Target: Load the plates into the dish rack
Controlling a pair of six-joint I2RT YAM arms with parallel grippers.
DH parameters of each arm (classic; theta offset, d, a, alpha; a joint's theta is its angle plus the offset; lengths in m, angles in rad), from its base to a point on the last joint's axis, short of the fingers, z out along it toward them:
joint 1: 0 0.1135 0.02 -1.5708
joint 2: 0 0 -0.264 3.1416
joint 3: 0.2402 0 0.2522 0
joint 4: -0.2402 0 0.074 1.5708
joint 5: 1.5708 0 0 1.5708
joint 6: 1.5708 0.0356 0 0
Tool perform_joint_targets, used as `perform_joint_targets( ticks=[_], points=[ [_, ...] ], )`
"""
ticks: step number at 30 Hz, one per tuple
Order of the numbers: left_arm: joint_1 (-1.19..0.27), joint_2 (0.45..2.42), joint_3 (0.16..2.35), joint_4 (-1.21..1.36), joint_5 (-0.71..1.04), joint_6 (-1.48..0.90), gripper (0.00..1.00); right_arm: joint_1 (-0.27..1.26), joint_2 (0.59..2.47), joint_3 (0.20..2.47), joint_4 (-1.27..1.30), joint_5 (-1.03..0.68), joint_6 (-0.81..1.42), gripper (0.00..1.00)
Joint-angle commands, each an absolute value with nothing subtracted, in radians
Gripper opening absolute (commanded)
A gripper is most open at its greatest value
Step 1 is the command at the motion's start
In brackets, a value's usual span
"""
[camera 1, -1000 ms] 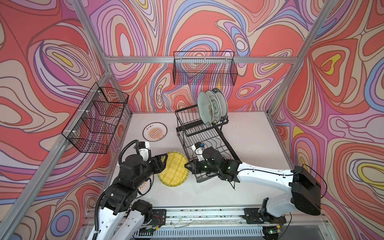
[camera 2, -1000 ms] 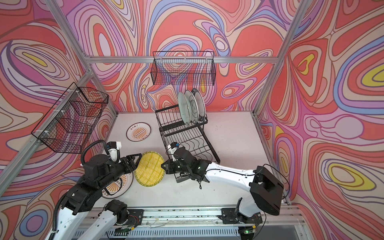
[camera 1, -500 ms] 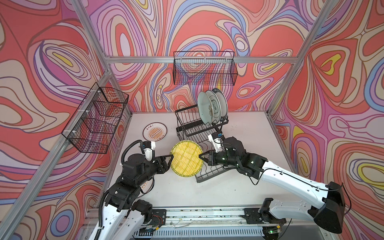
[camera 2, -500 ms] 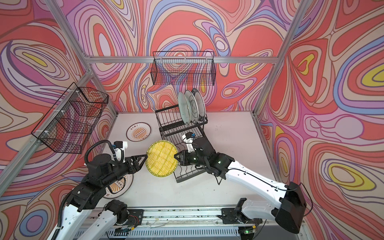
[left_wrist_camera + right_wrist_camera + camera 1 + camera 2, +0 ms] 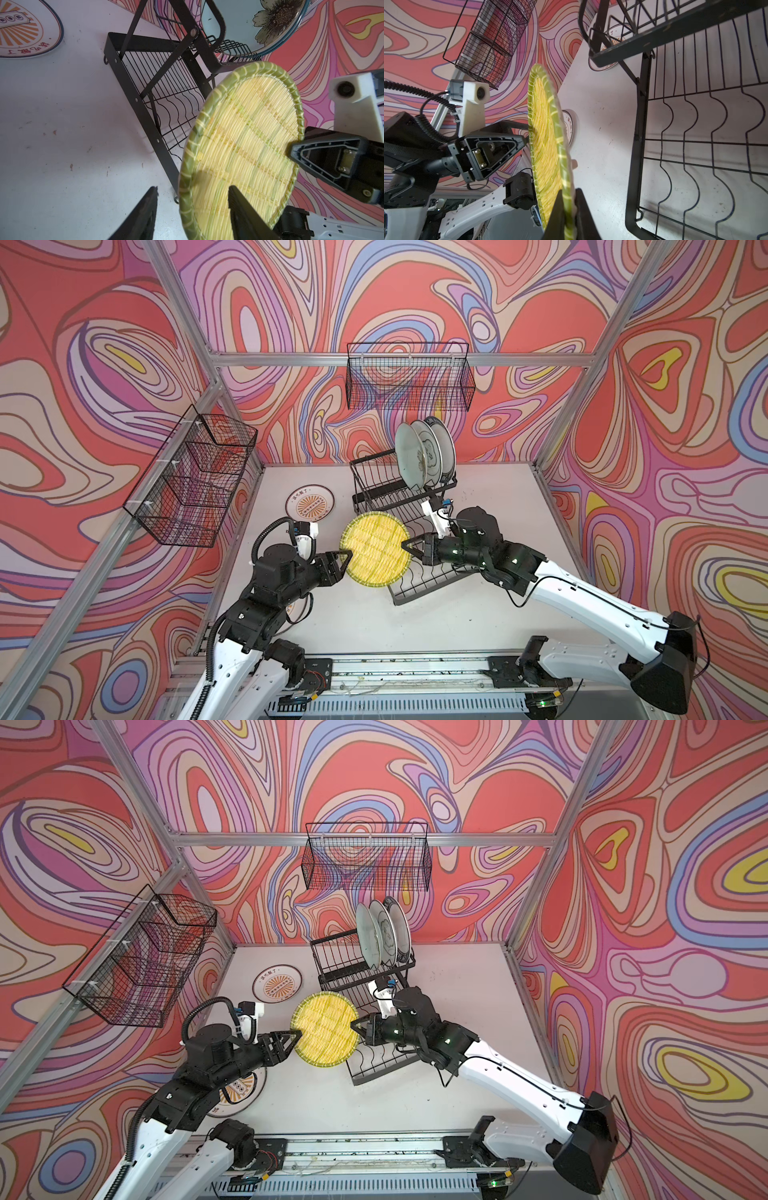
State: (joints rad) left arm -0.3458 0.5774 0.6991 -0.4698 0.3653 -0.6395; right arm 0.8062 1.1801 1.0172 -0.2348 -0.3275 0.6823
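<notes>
Dish rack (image 5: 365,489) holds three plates (image 5: 419,456); right gripper (image 5: 407,547) clasps yellow plate (image 5: 376,549), left gripper (image 5: 348,560) released.

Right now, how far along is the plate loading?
Done: three plates stand in the dish rack, raised tier. In hand: the yellow woven plate, tilted, pinched at its rim by the right gripper; the left gripper open, straddling the opposite rim. Left: racking it, plus two sunburst plates on the table, one beside the rack, one under the left arm.

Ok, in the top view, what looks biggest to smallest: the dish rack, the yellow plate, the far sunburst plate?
1. dish rack
2. yellow plate, held up nearer the camera, so its real size is unsure
3. far sunburst plate
</notes>
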Motion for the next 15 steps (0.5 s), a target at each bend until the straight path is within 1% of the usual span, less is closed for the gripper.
perform_joint_targets(
  ticks=[1,8,15],
  points=[
    [-0.341,0.576,0.681,-0.391,0.427,-0.637,0.56,0.802,1.155,1.037,-0.123,-0.373,0.670,0.00],
    [-0.341,0.553,0.667,-0.336,0.486,-0.651,0.53,0.801,1.146,1.017,-0.066,-0.389,0.661,0.00],
    [-0.342,0.515,0.645,-0.274,0.534,-0.670,0.45,0.796,1.140,0.985,-0.032,-0.374,0.672,0.00]
  ],
)
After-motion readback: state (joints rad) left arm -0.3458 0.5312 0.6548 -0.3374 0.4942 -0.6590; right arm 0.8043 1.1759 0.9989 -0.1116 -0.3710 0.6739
